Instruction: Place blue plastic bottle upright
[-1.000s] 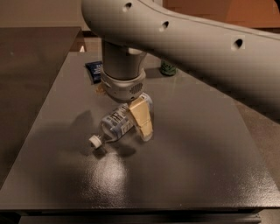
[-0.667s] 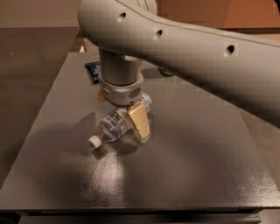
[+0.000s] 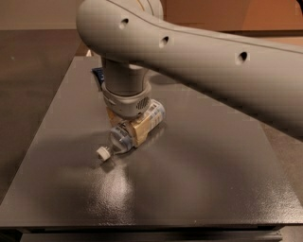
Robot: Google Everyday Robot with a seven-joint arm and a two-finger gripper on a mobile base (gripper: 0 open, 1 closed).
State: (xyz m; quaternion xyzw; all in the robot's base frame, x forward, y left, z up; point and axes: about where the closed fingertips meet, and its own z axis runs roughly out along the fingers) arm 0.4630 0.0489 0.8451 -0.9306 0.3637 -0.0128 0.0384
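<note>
Down lower than a second ago for the gripper [image 3: 126,124], and turned a little, with its tan pads [image 3: 140,130] now closing on either side of the blue plastic bottle [image 3: 154,113] instead of hanging just above it. Closing around the bottle across its middle, then, as far as can be judged. Still lying on its side between the pads, white cap [image 3: 103,152] poking out below and to the left of the gripper, labelled end out to the right (no lift yet, to go by the shadow touching its underside). Probably a grasp still being made and a tipping-up not yet begun: to be raised cap end first, swung to vertical and set down on its base. Beneath the gripper, a dark, faintly glossy table [image 3: 189,189], with a pale glare just in front of the cap. Behind the gripper, apart from the bottle, the corner of a flat dark blue packet [image 3: 97,74]. Beyond the table, dull brown floor [image 3: 28,61] off to the left and a pale wall [image 3: 38,14] further back.
</note>
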